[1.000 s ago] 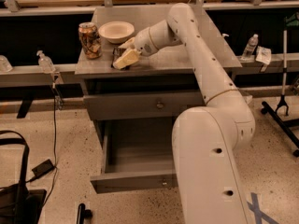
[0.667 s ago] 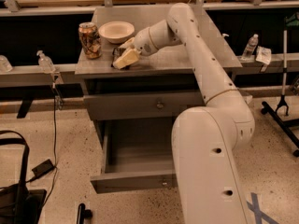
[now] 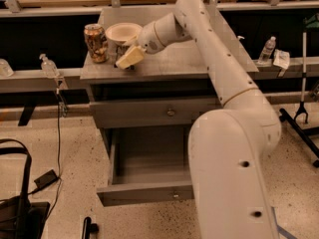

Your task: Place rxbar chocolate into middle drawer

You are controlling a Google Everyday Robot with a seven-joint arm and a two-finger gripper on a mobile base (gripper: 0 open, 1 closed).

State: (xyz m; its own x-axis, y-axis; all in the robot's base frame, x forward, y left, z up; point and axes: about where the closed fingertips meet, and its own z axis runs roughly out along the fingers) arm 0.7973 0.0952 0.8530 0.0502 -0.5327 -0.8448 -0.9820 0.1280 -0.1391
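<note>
Rxbar chocolate, the small dark wrapped bar, shows itself only partly from where I stand. It is held in the pale cream-coloured gripper [image 3: 128, 59], which hangs low over the flat grey cabinet top's front left part, tilted downward. Whether that gripper is open or closed I cannot tell for sure, but it has hold of the bar. Just behind it sits a shallow cream bowl [image 3: 122, 33], and left of that an upright patterned drink can [image 3: 95, 43]. Below, the upper grey drawer front [image 3: 149, 114] is closed, and the wide grey metal middle drawer [image 3: 144, 193] stands pulled out. Over the last second the gripper has risen a little with the bar, while nothing else on top has moved. I judge the pick made, with the carry down to the drawer all yet to do.
</note>
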